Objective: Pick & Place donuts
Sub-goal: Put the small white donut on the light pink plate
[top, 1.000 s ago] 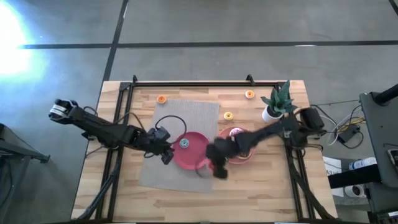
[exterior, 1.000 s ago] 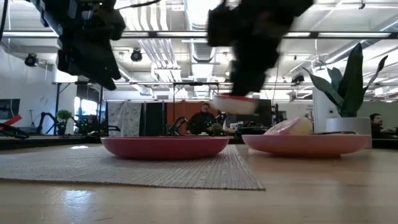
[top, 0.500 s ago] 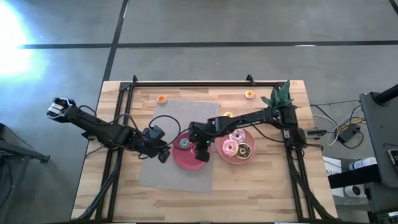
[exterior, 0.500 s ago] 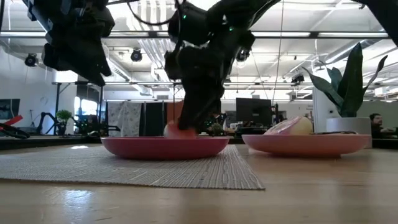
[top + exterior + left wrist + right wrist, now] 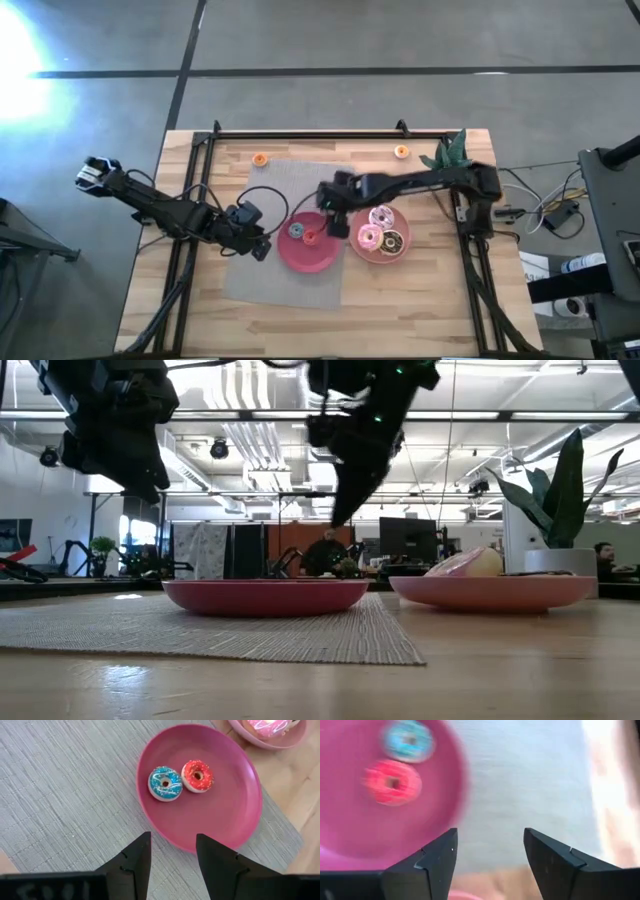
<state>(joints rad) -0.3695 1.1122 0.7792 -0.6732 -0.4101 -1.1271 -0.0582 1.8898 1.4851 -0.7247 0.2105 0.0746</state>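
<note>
Two dark, nearly black arms built of slim jointed segments are seen from above, the left arm (image 5: 165, 208) ending at its outer end in a pale grey-and-white block, and a thin black cable is looped beside its wrist. The left hand (image 5: 172, 865) is formed by two matte black fingers with angular, faceted sides tapering to blunt tips, mounted on a black bar on which faint raised lettering can be made out but not read. The right hand (image 5: 490, 860) is made up of the same faceted black fingers with stepped inner edges.
</note>
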